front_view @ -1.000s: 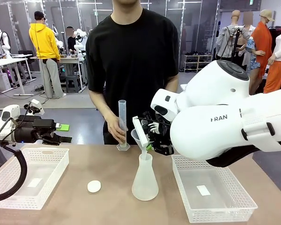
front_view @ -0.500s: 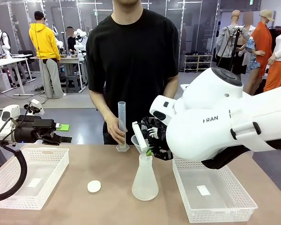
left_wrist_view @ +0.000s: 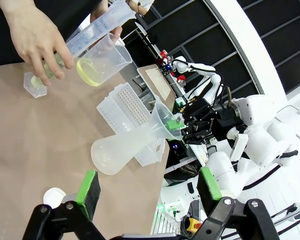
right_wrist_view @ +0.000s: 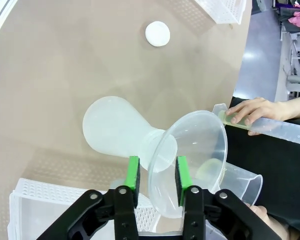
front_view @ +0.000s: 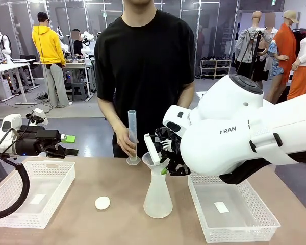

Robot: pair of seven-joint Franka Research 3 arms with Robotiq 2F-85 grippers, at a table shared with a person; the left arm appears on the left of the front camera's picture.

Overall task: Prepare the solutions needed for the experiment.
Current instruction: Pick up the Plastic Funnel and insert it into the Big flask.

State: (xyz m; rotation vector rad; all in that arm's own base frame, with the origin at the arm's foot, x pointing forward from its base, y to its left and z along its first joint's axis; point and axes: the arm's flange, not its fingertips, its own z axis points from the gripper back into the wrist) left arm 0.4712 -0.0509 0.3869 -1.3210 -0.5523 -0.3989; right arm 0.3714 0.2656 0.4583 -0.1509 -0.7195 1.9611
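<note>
I read this layout as a pouring station built around the frosted white conical flask (front_view: pixel 157 196), which stands mid-way across the brown table (front_view: pixel 92 178). My right arm reaches in from the flask's right. The two white perforated plastic baskets (front_view: pixel 46 163) (front_view: pixel 245 229) lie to either side of the flask, probably for labware. Beyond the flask, on the far side, the person's hand (front_view: pixel 123 140) steadies a tall clear plastic graduated cylinder (front_view: pixel 133 132) with its base on the table, presumably to measure a dose before it goes my way. A translucent plastic funnel (front_view: pixel 152 155) sits with its stem in the flask's neck. My right pincer (right_wrist_view: pixel 157 175) is pinching the funnel's rim between its green pads, I judge to stop it tipping when liquid comes. My left pincer (left_wrist_view: pixel 147 182) hangs spread and empty well to the flask's left, apart from everything. A clear plastic beaker (left_wrist_view: pixel 102 60) is held up just beside the cylinder, beyond the flask. A small white round cap (front_view: pixel 102 202) lies on the table to the flask's near left. The solution (left_wrist_view: pixel 90 76) is in that beaker: a shallow, pale yellow, watery layer showing through the wall. There may be a greenish trace low in the cylinder, but I cannot be sure, and the flask looks empty to me.
</note>
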